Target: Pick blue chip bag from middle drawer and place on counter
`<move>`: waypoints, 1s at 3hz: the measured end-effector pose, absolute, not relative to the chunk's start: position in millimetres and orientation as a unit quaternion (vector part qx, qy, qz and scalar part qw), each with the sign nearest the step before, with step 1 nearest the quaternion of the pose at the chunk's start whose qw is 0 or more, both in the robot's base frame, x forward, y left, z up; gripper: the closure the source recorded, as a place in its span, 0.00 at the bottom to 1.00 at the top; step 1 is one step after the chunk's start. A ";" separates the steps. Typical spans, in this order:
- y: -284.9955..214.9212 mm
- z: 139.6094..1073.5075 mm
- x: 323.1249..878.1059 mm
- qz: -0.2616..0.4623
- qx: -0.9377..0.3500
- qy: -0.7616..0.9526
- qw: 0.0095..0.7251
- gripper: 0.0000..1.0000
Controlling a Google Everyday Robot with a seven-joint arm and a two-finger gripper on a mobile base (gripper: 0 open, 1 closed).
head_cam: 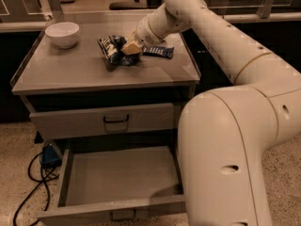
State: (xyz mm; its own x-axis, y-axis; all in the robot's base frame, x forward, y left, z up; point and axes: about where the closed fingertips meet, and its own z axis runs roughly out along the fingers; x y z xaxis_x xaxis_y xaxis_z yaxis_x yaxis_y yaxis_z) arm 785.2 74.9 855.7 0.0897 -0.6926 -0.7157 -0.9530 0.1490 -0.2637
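Grey metal fills the middle of the scene, and the counter (70,69) is where the action is. The blue chip bag (112,48) is up on the counter, towards its back and a little right of its centre. It is crumpled, with white lettering showing, and its lower edge is down against the counter's surface. The gripper (130,47) sits at the bag's right side, low over the counter, with its tan fingers pinched onto the foil. The big white arm (221,36) reaches in over the counter's right rim from the near right.

At the counter's back left corner stands a white bowl (62,33), upright and well apart from the bag. Towards the counter's back right lies a flat navy bar wrapper (160,52), just beyond the gripper.

Directly under the counter, the upper drawer front (80,124) is closed flush, its small dark handle in the middle. Below that, lower in the same cabinet, the middle drawer (122,173) is pulled right out towards us, its floor in plain sight. Its right end is hidden behind the arm's bulk.

On the floor down to the counter's left, a dark cable (33,173) loops beside a small blue box (49,155).
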 end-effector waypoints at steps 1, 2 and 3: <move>75.0 855.7 785.2 0.169 -0.630 0.653 0.385 0.81; 75.0 855.7 785.2 0.169 -0.630 0.653 0.385 0.60; 75.0 855.6 785.1 0.169 -0.630 0.653 0.385 0.35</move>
